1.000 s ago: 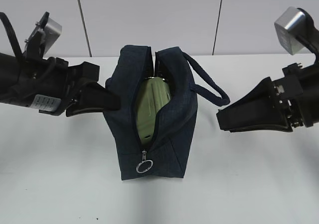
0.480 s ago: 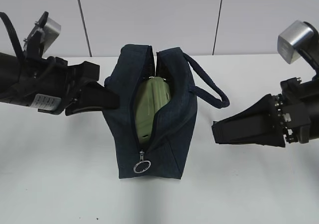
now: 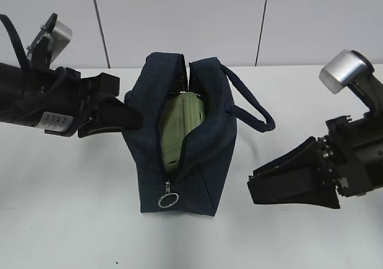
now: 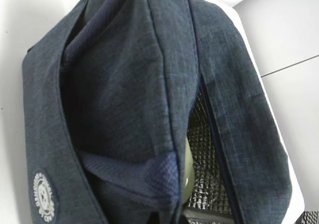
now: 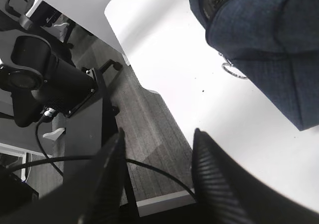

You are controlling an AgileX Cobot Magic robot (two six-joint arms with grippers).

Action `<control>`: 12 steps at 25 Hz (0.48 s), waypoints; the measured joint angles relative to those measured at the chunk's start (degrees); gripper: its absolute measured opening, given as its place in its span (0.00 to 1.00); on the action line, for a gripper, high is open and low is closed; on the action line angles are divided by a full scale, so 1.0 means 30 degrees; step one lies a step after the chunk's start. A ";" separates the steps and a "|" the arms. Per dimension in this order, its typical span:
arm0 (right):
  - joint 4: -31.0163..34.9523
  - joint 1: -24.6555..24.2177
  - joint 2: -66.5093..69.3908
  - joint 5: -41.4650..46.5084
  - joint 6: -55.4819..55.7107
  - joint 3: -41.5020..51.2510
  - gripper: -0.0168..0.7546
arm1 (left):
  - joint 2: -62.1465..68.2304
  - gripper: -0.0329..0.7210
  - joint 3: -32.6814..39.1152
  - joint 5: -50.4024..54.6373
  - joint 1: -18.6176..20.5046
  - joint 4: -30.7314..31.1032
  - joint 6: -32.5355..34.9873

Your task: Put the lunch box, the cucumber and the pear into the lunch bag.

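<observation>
1. Looks like we're mid-packing. The lunch box (image 3: 182, 125) is already inside the lunch bag (image 3: 206, 161), its pale green lid showing through the unzipped top slit. No sign of the cucumber or the pear in any view, so I honestly can't tell if they're buried in the bag or off-frame somewhere.

2. Bag sits dead centre on the white table (image 3: 72, 209), zipper ring (image 3: 168, 200) at the 6 o'clock end, loop handle (image 3: 251, 110) sticking out toward 3 o'clock.

3. Left gripper (image 3: 133, 118) is at about 9 o'clock of the bag, arm reaching in nearly level, jaws clamped and tips right on the bag's side fabric. My guess is it's pinching the cloth to hold the mouth open, since the left wrist view is crammed with bag fabric.

4. Right gripper (image 3: 254, 188) is out at 4 o'clock, well apart from the bag, jaws about halfway spread with nothing between them, angled low toward the table.

5. Next move, I'd say: right arm fetches whichever fruit or veg is left, then drops it through the slit beside the box. Tight opening, so it needs careful aim.
</observation>
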 joint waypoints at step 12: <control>0.0472 0.0000 0.0000 -0.1269 -0.0991 0.0000 0.47 | 0.0000 0.02 0.0000 -0.2114 0.0000 0.0170 0.0056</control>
